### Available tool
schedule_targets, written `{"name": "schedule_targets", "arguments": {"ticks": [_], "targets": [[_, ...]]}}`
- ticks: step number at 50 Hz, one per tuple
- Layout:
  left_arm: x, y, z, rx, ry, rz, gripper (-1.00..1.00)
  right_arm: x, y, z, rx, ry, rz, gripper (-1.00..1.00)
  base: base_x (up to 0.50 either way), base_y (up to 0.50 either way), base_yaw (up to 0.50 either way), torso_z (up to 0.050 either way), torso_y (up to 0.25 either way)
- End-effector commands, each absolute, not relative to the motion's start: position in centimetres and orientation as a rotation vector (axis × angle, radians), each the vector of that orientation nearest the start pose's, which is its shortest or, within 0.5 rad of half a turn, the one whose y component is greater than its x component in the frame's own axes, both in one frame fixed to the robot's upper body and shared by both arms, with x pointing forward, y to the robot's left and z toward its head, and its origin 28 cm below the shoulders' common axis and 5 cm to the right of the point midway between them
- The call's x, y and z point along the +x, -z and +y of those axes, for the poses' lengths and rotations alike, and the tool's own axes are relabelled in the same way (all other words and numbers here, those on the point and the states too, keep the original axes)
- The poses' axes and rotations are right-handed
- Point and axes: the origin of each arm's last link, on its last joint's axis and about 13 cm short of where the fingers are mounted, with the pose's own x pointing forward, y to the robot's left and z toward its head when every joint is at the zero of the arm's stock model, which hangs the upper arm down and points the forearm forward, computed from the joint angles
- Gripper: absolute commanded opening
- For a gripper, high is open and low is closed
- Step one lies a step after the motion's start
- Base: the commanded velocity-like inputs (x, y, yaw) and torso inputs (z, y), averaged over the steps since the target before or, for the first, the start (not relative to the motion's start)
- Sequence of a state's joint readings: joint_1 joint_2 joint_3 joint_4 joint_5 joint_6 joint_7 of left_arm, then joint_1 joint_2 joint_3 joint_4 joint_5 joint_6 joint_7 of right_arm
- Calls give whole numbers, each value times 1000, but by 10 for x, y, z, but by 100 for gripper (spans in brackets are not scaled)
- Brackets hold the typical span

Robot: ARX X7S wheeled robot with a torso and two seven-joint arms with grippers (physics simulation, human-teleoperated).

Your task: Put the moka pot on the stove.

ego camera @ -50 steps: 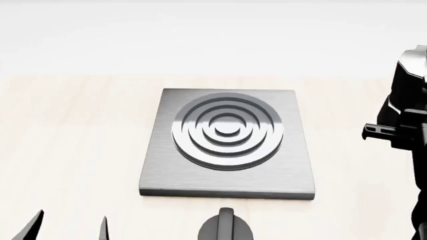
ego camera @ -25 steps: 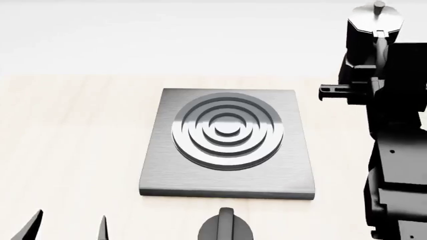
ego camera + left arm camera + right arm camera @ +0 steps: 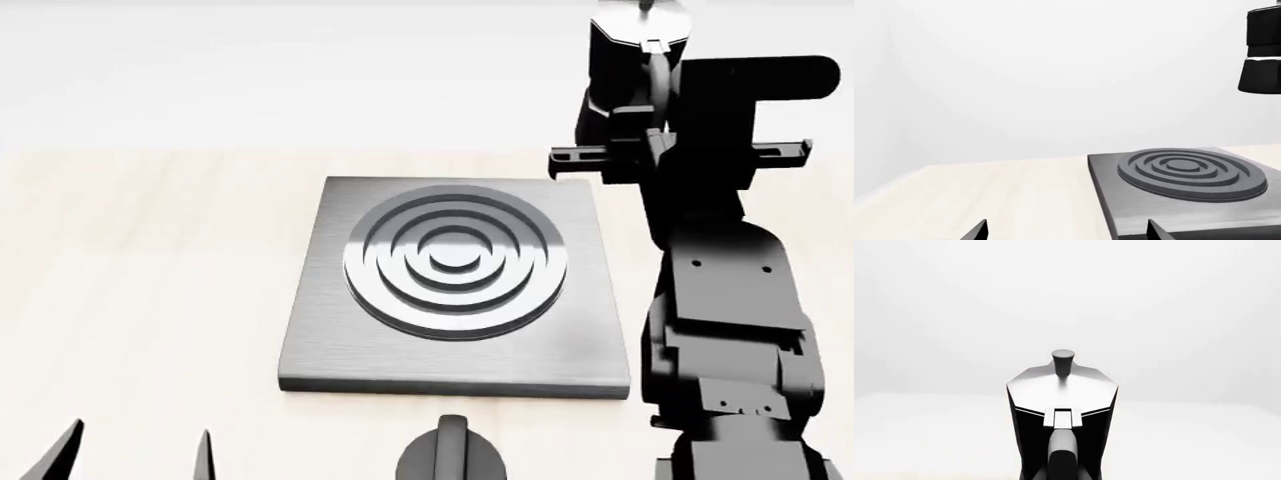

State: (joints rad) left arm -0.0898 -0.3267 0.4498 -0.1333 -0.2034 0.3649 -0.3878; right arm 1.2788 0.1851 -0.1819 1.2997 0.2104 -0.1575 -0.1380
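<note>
Here the tall glossy black faceted moka pot (image 3: 638, 60) with its silver lid and small knob hangs in the air, carried upright at the end of the black right arm (image 3: 721, 300), above and just beyond the far right corner of the flat square brushed-grey metal stove (image 3: 455, 287). In the head view the right gripper (image 3: 657, 135) sits at the pot's handle side, its dark crossbar spreading to both sides in front of the pot, and the pot's curved handle runs down into it, so the jaws appear clamped on the handle, though the fingers themselves are not clearly seen. The right wrist view looks along that handle at the moka pot (image 3: 1062, 415): the octagonal silver lid tilts toward the camera, the knob stands up at its middle, and the hinge and handle top fill the lower centre, with only pale background behind. The left wrist view shows the stove (image 3: 1174, 190) lying flat on the pale wooden tabletop (image 3: 994, 195), its raised concentric ring burner (image 3: 1192, 172) bare, and the moka pot (image 3: 1262, 52) high up at the edge of the frame, clear of the slab. The left gripper (image 3: 134, 455) rests low near the front of the table, its two dark fingertips spread apart with nothing between them. A short black round knob (image 3: 451, 455) with a ridge sits just in front of the stove's near edge.
</note>
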Motion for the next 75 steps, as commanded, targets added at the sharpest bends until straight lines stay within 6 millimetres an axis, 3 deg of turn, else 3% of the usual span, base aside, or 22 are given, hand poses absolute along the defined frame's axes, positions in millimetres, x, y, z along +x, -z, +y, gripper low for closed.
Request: {"name": "schedule_targets", "arguments": {"ticks": [1, 24, 39, 75], "targets": [[215, -13, 206, 50, 22, -217, 100, 432, -192, -147, 10, -87, -173, -100, 0, 0, 0, 0, 10], [215, -13, 206, 42, 15, -225, 100, 430, -174, -119, 38, -178, -108, -100, 0, 0, 0, 1, 1], [215, -13, 206, 37, 17, -228, 100, 430, -172, -103, 18, -224, -84, -100, 0, 0, 0, 0, 1], [215, -13, 206, 36, 15, -234, 100, 423, -146, -98, 39, -211, 12, -100, 0, 0, 0, 0, 1]]}}
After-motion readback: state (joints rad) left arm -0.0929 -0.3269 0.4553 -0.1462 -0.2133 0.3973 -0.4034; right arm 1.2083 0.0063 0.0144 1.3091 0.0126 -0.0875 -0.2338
